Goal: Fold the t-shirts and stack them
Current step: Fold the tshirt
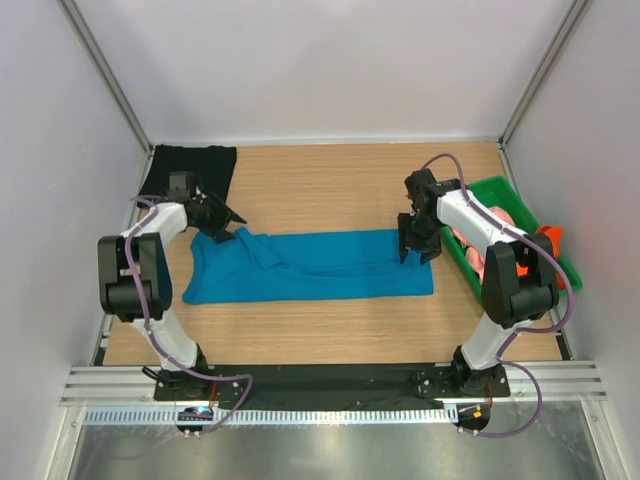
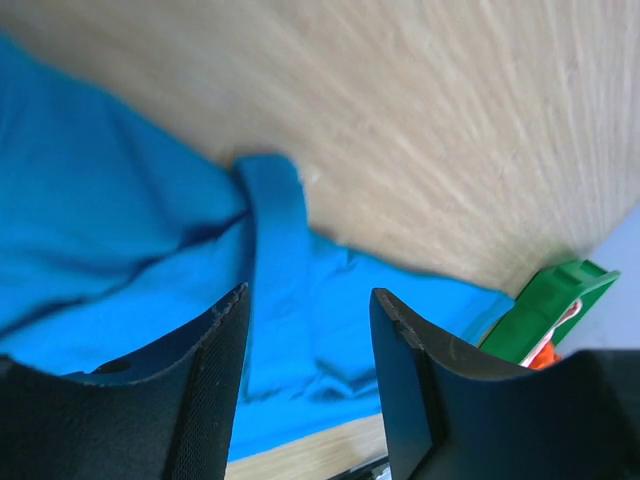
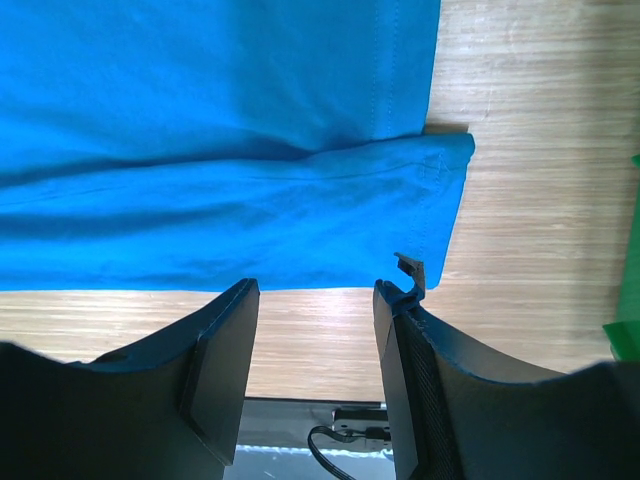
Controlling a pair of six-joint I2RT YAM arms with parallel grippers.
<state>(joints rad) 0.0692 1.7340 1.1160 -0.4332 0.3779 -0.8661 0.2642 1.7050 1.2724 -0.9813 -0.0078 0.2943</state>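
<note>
A teal-blue t-shirt (image 1: 310,265) lies folded into a long strip across the middle of the wooden table; it also shows in the left wrist view (image 2: 120,240) and the right wrist view (image 3: 220,150). My left gripper (image 1: 228,224) is open and empty just above the strip's far left end. My right gripper (image 1: 413,247) is open and empty above the strip's right end. A black t-shirt (image 1: 195,170) lies folded at the far left corner. Pink cloth (image 1: 490,250) and orange cloth (image 1: 549,240) lie in and beside the green tray.
A green plastic tray (image 1: 505,190) stands along the right wall; its corner shows in the left wrist view (image 2: 550,300). A black base strip (image 1: 320,380) runs along the table's near edge. White walls close in the far, left and right sides.
</note>
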